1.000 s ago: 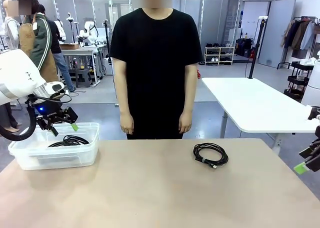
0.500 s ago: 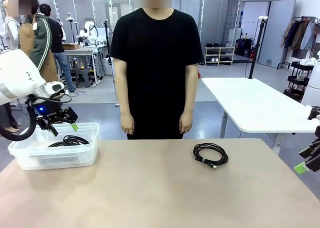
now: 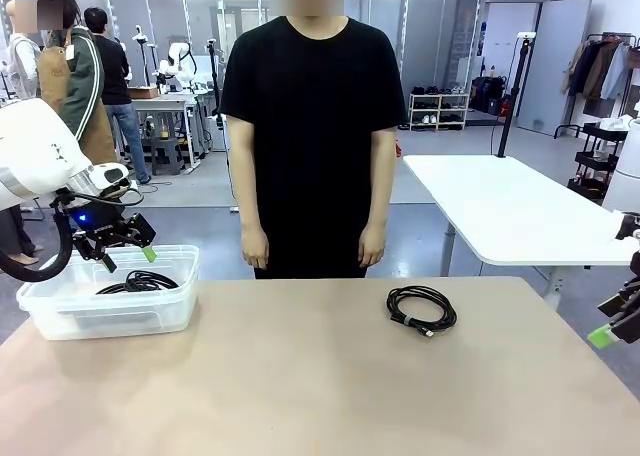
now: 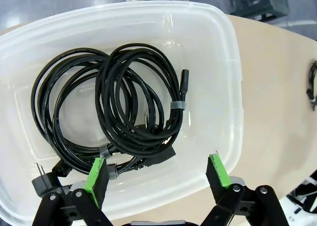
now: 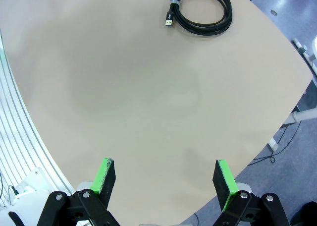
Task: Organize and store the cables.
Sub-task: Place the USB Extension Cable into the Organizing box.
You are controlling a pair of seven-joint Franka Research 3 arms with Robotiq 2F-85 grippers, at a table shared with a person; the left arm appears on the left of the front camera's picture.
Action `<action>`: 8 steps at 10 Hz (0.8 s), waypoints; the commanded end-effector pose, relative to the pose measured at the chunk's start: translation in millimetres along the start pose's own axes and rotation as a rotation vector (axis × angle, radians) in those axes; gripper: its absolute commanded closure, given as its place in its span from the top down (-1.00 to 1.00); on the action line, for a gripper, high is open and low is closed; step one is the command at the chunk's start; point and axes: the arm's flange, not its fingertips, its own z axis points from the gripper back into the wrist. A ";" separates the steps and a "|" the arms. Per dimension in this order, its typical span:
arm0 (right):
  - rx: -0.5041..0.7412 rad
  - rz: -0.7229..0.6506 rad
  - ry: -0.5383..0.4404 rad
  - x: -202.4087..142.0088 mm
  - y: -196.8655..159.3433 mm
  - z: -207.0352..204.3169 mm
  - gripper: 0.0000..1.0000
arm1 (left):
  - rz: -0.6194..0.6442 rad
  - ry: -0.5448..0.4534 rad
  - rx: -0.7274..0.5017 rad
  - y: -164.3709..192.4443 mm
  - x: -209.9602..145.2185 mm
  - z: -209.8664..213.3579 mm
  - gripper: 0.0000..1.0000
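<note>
One coiled black cable (image 3: 421,309) lies on the tan table, right of centre, in front of the person; the right wrist view has it far off at the top (image 5: 200,10). Two more coiled cables (image 4: 124,107) rest inside the clear plastic bin (image 3: 60,316) at the table's left end. My left gripper (image 3: 127,258) hovers open just above the bin, nothing between its green pads (image 4: 96,174). At the table's right edge my right gripper (image 5: 163,179) stands open and empty, well away from the loose cable.
The person stands at the far side of the table with both hands (image 3: 254,246) hanging down. A white table (image 3: 510,211) stands behind on the right. Bare tabletop (image 3: 300,386) stretches between the bin and the loose cable.
</note>
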 end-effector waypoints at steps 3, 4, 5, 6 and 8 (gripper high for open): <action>0.001 -0.008 -0.009 0.3 -0.7 -0.3 1.00 | -0.145 -0.036 -0.117 -0.1 -6.7 56.9 1.00; 0.001 -0.008 -0.009 0.3 -0.7 -0.3 1.00 | -0.188 -0.018 -0.121 8.7 -21.0 76.1 1.00; 0.001 -0.008 -0.009 0.3 -0.7 -0.3 1.00 | -0.244 -0.057 -0.071 24.1 -40.4 84.1 1.00; 0.001 -0.008 -0.009 0.3 -0.7 -0.3 1.00 | -0.337 -0.139 -0.010 45.6 -61.2 90.5 1.00; 0.001 -0.008 -0.009 0.3 -0.7 -0.3 1.00 | -0.452 -0.249 -0.147 93.8 -106.3 103.6 1.00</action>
